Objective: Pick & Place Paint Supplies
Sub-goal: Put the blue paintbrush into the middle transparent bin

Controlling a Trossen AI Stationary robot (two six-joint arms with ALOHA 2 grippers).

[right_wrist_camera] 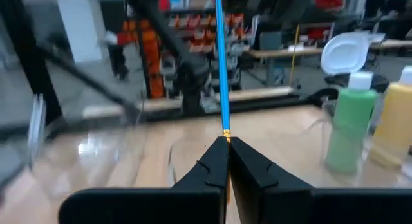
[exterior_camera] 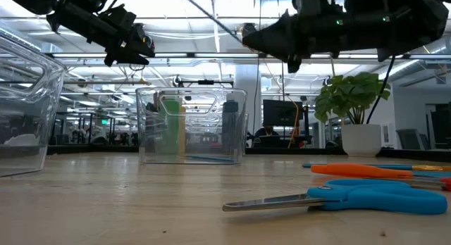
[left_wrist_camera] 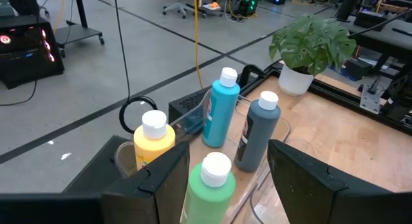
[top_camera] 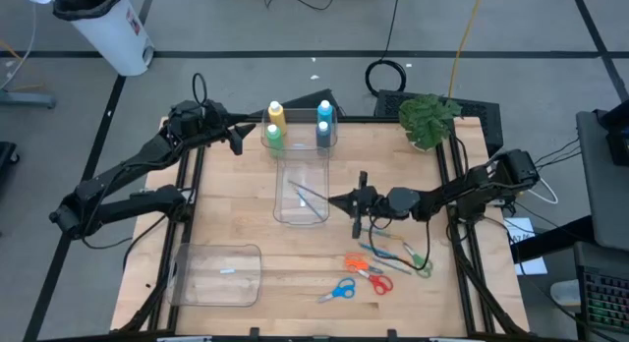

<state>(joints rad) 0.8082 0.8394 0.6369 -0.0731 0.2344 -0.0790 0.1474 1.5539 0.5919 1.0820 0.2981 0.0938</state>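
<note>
The right gripper [right_wrist_camera: 226,141] hangs above the worktop [top_camera: 393,303] near its middle, jaws pinched tight on a thin blue-handled brush [right_wrist_camera: 221,63] that sticks up from between them, presumably so it can be dropped lengthwise into the clear bin [top_camera: 302,190] just at the gripper's 9 o'clock in the high view. That bin already has something thin lying in it, most likely brushes, though too faint to count. The four paint bottles, yellow [left_wrist_camera: 153,140], green [left_wrist_camera: 211,188], light blue [left_wrist_camera: 221,108] and grey-blue [left_wrist_camera: 257,130], stand upright at the bin's 12 o'clock end. The left gripper [left_wrist_camera: 222,169] hovers beside them with jaws set half open and empty, lined up on the green bottle, probably ready to take it. Scissors [top_camera: 337,292] lie at 6 o'clock; more brushes among them cannot be told apart from the handles.
</note>
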